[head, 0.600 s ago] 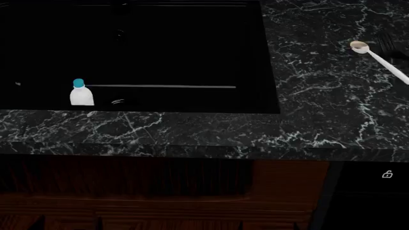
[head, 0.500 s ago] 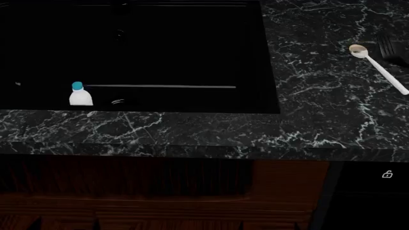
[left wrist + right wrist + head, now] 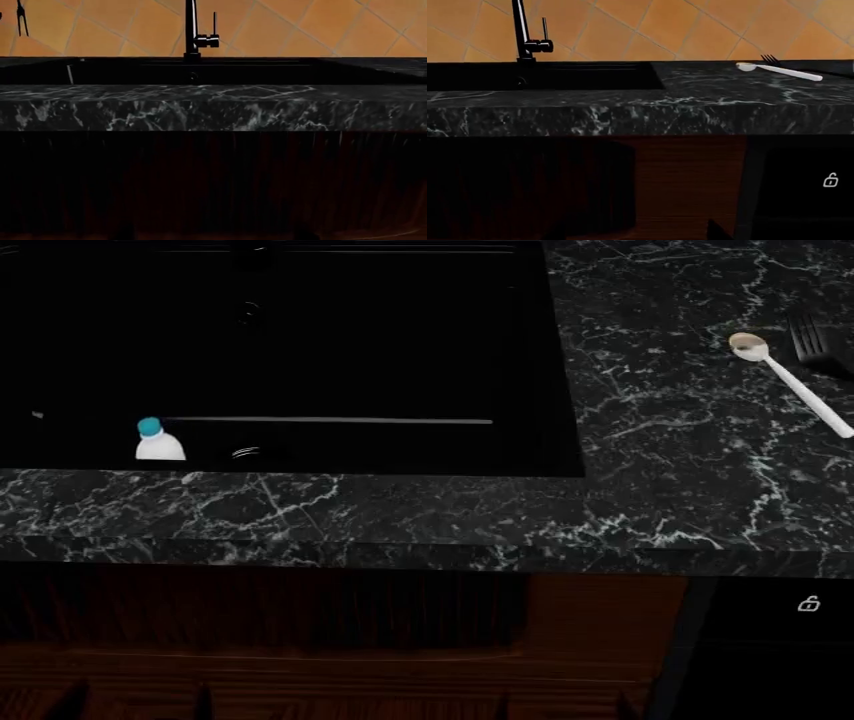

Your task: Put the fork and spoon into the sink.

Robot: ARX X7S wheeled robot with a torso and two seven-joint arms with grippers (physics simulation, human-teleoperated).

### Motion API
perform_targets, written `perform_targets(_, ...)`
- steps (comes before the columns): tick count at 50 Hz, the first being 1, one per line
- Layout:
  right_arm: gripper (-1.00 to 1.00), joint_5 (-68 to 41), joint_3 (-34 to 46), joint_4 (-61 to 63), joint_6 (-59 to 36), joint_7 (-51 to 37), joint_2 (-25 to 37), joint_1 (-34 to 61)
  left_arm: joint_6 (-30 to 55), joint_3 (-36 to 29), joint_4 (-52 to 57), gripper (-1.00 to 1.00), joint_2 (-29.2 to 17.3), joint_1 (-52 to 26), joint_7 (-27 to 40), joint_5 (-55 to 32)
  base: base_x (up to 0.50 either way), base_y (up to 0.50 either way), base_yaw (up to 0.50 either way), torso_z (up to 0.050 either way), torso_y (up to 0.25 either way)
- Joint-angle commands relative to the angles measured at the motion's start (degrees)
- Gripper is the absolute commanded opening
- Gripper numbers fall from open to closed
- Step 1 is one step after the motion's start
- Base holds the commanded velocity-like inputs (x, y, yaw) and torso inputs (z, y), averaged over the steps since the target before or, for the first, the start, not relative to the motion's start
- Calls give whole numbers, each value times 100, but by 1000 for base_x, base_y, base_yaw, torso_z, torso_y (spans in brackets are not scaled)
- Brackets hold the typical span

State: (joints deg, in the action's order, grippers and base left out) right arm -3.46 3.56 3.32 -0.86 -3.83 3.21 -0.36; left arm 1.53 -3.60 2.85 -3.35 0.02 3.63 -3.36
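Observation:
The white spoon [image 3: 790, 377] lies on the marble counter at the far right, its beige bowl pointing toward the sink [image 3: 374, 340]. The dark fork [image 3: 813, 340] lies just beyond it at the picture's edge, tines toward the back. The right wrist view shows the spoon [image 3: 780, 72] and the fork's tines [image 3: 770, 59] on the countertop, right of the sink [image 3: 587, 76]. Both arms hang below counter height facing the cabinet. Of my left gripper [image 3: 213, 235] and right gripper [image 3: 635, 234] only dark fingertips show, wide apart, holding nothing. Both show at the bottom edge of the head view.
A white bottle with a blue cap [image 3: 158, 442] lies in the sink near its front left, beside the round drain [image 3: 247, 452]. A black faucet [image 3: 193, 30] stands behind the basin. The counter's thick front edge [image 3: 400, 540] overhangs dark wood cabinet fronts [image 3: 687, 185].
The bottle in the sink has slid a little to the left and tipped lower. The spoon shifted slightly and then lay still. The head view itself has not moved.

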Motion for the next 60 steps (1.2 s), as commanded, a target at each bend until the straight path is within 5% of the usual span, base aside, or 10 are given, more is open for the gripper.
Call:
perform_targets(1,100,-132,96,844,-311,-145,152,-37,464,-162,921,100,-188,31,234,106,0,0,0,0,0)
perform_targets(24,100,-126,262,2041,-1422,-241,580,538,1805,-145,1995,100,-536,-851,411,62,0,0,0,0,0)
perform_targets(39,100,-648,110,3046,-3456,-203,819,1619,5036,391,2988,100,-640,-2382,771,-160,0,0,0,0,0)
perform_targets(48,100,-837,137,3477,-4698,-182,1032,2419,5719,620,2799,100,-850,-3098,816,-196,0,0,0,0,0)
perform_targets(60,100,-1048,9,3239,-5185,-107,1050,3208,6119,977,2762,100,-1261,-3662,799,-169,0,0,0,0,0)
